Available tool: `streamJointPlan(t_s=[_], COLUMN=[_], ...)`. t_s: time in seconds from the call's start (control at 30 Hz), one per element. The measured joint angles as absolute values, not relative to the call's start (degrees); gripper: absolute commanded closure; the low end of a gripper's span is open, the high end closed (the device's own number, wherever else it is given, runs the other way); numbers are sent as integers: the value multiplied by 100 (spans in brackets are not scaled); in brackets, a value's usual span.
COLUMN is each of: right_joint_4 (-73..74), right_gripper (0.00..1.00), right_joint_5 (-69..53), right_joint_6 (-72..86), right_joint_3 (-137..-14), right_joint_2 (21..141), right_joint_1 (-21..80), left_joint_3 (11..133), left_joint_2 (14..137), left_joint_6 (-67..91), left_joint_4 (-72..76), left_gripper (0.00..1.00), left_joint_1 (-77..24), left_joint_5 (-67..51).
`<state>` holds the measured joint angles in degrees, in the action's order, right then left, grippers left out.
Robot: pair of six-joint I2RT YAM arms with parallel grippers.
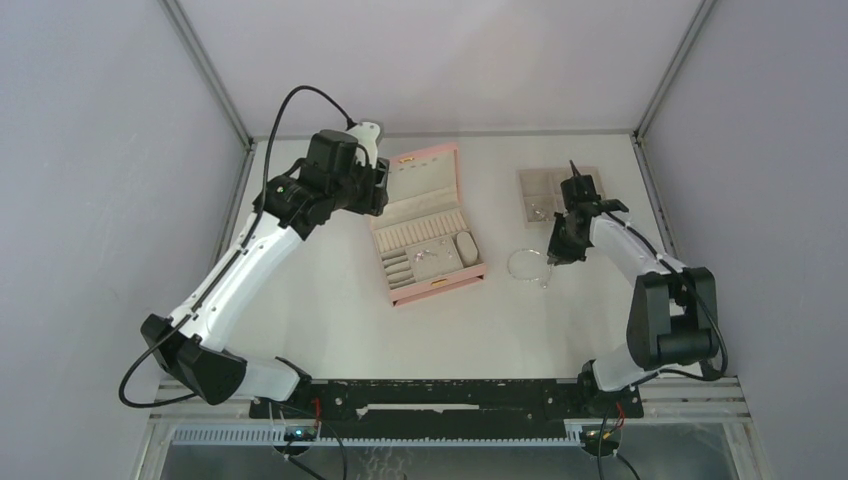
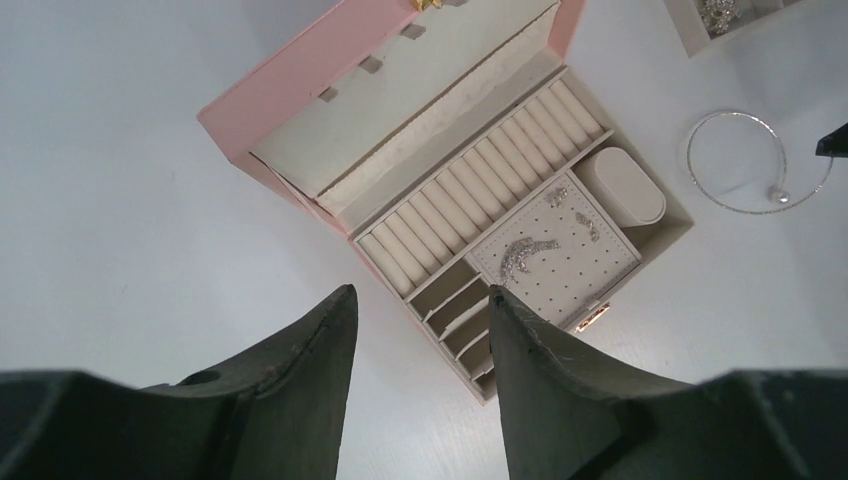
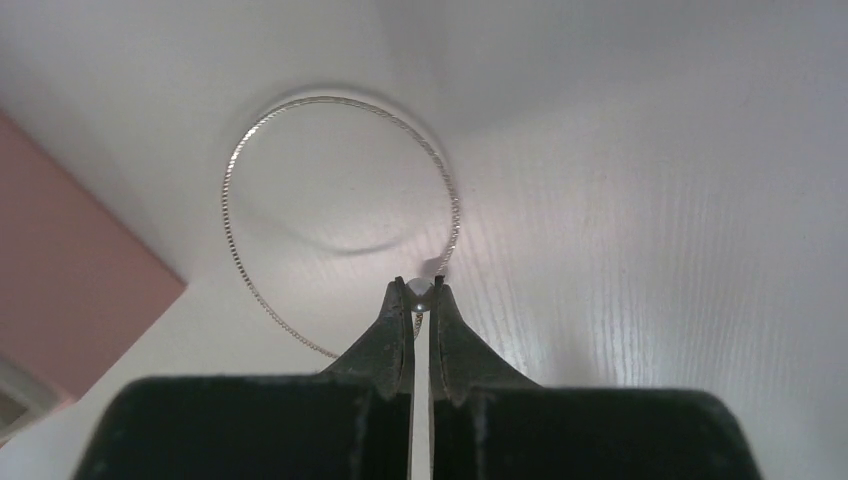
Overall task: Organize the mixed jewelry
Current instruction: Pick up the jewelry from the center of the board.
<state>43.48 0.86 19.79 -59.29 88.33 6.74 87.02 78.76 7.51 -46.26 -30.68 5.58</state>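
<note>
Your right gripper [image 3: 420,297]: jaws pinched shut on the chain necklace [image 3: 330,98], away from its bead. Its loop lies on the white table [image 3: 650,200], right of the pink box [image 1: 428,170], near the beige tray [image 1: 540,185]. Your left gripper [image 2: 420,292]: jaws apart, empty, above the box. Earring pieces [image 2: 527,255] lie on the box's perforated pad [image 2: 585,275].

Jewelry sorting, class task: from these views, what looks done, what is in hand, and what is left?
Done: silver earrings sit on the dotted pad of the pink box. In hand: the right jaws are shut on the necklace away from its bead. Left: silver pieces remain in the beige tray.
</note>
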Motion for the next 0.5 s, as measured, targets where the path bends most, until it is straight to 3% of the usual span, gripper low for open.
streamJointPlan(t_s=[0.5], right_joint_4=[3970], right_gripper=[100], right_joint_5=[-445], right_joint_6=[2801], right_joint_3=[-5437], right_joint_2=[7861], right_joint_1=[672], left_joint_3=[8779], left_joint_2=[7988], left_joint_6=[775], left_joint_4=[-4654], left_gripper=[44], left_joint_1=[-3068], left_joint_5=[558])
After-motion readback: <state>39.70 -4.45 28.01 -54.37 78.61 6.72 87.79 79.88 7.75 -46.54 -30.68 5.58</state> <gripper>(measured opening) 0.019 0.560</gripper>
